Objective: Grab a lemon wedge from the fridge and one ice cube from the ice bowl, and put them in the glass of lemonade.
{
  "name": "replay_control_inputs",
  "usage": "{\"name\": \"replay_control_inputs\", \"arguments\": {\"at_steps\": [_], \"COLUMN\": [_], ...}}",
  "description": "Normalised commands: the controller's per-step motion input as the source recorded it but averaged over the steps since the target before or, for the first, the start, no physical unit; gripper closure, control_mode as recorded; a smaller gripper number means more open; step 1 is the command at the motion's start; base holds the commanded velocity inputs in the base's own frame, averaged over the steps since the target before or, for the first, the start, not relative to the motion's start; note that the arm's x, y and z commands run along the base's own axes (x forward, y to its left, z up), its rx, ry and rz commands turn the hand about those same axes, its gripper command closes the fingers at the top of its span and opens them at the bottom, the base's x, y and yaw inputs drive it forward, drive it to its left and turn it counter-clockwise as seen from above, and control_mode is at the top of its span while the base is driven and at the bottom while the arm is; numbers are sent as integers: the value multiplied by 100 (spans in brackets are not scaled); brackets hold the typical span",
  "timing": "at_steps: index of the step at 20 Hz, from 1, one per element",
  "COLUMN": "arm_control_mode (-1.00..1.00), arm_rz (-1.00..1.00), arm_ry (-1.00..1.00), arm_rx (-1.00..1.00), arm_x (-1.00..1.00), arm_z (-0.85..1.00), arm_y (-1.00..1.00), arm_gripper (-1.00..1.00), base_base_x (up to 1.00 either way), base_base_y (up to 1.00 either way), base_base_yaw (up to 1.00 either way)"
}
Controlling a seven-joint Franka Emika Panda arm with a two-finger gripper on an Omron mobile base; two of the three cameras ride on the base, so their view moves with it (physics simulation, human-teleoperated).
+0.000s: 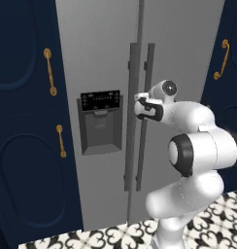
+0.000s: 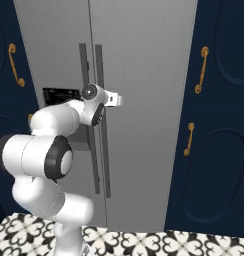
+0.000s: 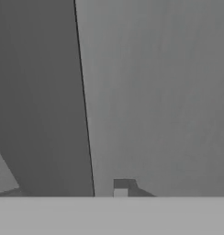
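Note:
The tall grey fridge [image 1: 101, 58] stands straight ahead with both doors closed. Its two long bar handles [image 1: 148, 73] run down the middle seam, and the black-panelled dispenser recess [image 1: 100, 124] sits in the left door. My gripper [image 1: 139, 103] is held up at the handles, close to the right door's bar [image 2: 99, 65], about level with the dispenser panel. In the hand view the grey door surface [image 3: 155, 92] and the door seam are very close. The fingers are not clear enough to judge their spread. The lemon wedge, ice bowl and glass of lemonade are out of view.
Dark blue cabinet doors [image 1: 23, 146] with gold handles [image 1: 50, 72] flank the fridge on the left, and more of them [image 2: 219, 125] on the right. Black-and-white patterned tile floor [image 2: 144, 245] lies in front of the base.

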Motion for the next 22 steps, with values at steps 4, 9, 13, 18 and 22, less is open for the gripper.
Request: {"name": "replay_control_inputs", "arguments": {"at_steps": [4, 9, 13, 18, 22], "arm_control_mode": [-100, -100, -100, -100, -100], "arm_rz": [-8, -4, -5, -7, -8], "arm_ry": [0, 0, 0, -3, -3], "arm_rx": [5, 6, 6, 6, 7], "arm_x": [-60, -83, -90, -92, -89], "arm_z": [22, 43, 32, 8, 19], "arm_y": [-74, -76, -74, -93, -100], "arm_gripper": [100, 100, 100, 100, 100], "base_base_x": [0, 0, 0, 0, 0], "base_base_y": [0, 0, 0, 0, 0], "base_base_yaw": [0, 0, 0, 0, 0]}}
